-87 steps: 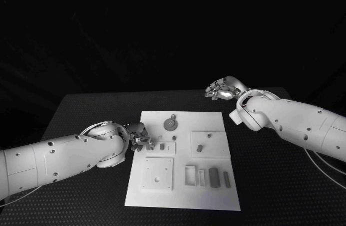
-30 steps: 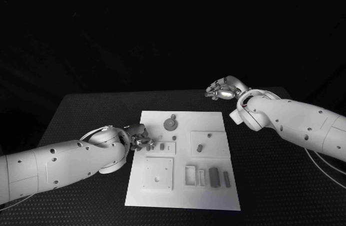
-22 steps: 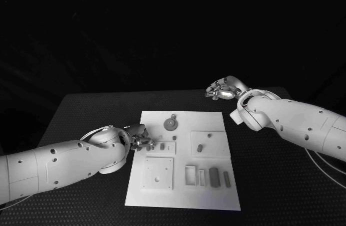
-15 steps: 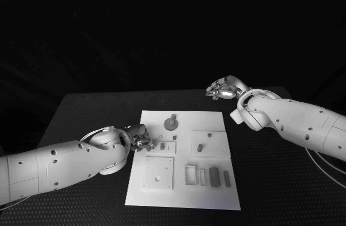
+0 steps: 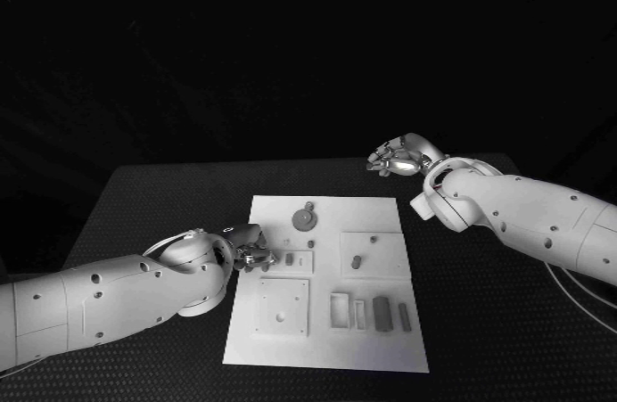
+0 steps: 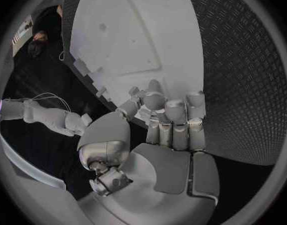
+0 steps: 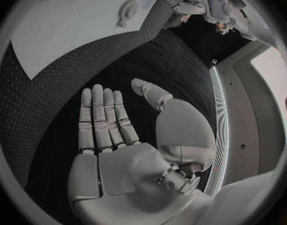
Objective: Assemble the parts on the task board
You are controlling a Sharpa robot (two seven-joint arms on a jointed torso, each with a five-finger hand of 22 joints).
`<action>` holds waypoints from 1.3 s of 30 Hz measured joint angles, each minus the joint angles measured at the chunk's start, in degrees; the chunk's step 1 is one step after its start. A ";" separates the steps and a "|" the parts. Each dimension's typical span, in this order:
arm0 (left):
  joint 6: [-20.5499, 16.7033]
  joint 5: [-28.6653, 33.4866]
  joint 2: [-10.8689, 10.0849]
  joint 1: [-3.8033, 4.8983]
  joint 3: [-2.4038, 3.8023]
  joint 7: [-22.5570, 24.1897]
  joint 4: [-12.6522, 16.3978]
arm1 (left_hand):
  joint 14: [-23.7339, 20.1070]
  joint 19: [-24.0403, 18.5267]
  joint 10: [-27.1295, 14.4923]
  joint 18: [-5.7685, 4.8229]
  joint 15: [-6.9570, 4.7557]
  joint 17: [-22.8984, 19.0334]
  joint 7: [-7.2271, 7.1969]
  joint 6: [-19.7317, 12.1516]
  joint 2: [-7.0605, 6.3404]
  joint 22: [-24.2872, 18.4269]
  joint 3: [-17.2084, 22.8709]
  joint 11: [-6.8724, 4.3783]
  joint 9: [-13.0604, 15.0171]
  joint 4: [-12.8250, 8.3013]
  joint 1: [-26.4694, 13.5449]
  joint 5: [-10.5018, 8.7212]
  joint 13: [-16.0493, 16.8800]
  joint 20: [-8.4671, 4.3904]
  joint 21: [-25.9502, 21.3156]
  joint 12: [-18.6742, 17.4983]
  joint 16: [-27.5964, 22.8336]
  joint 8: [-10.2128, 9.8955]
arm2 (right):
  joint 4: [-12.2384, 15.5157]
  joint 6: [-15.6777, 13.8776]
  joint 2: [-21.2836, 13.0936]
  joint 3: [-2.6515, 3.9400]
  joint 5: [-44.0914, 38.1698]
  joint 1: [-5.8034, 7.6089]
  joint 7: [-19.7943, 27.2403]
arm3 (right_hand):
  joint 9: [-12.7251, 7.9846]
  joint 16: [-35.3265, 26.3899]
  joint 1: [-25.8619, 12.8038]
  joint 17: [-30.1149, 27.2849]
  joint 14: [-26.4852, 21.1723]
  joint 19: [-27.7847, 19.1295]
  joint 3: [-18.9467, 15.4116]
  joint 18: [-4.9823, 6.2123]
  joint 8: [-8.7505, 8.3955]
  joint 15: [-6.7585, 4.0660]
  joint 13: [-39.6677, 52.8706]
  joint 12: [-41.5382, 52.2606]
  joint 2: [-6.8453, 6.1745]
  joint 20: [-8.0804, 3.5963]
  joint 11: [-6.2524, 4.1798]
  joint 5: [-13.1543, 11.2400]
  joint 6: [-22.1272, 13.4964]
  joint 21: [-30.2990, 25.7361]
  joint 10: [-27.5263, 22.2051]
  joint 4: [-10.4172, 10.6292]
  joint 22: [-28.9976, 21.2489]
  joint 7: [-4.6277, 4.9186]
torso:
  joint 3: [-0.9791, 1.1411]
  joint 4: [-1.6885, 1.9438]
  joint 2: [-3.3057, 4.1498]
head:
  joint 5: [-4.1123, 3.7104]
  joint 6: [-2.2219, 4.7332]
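Head view: the task board (image 5: 328, 282) lies mid-table; several grey parts (image 5: 381, 314) lie loose near its right front, so assembly appears largely unfinished. The left hand (image 5: 248, 252) is at the board's left edge.

Left wrist view: its fingers (image 6: 175, 120) are curled over that edge; a grasp cannot be confirmed.

Right wrist view: the right hand (image 7: 112, 140), well clear of the board, has straight fingers, holding nothing
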 measured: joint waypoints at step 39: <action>0.75 1.34 -0.07 -0.29 0.48 -0.33 -1.67 | -0.06 -0.01 -1.66 0.90 -3.04 -1.85 -0.74 -0.17 -17.53 -0.02 1.33 -0.60 1.11 16.32 -5.46 -4.54 -0.56 0.00 0.13 0.28 0.42 -0.14 | 0.02 -0.01 -0.09 0.00 0.00 0.00 -0.01 | 0.01 0.00 0.00 0.00 0.00 0.00 0.00 0.00 0.00 0.00 -0.10 0.00 0.00 0.00 0.00 0.00 0.00 0.00 0.00 0.00 0.11 0.00 | -0.02 -0.03 0.01 | -0.14 0.08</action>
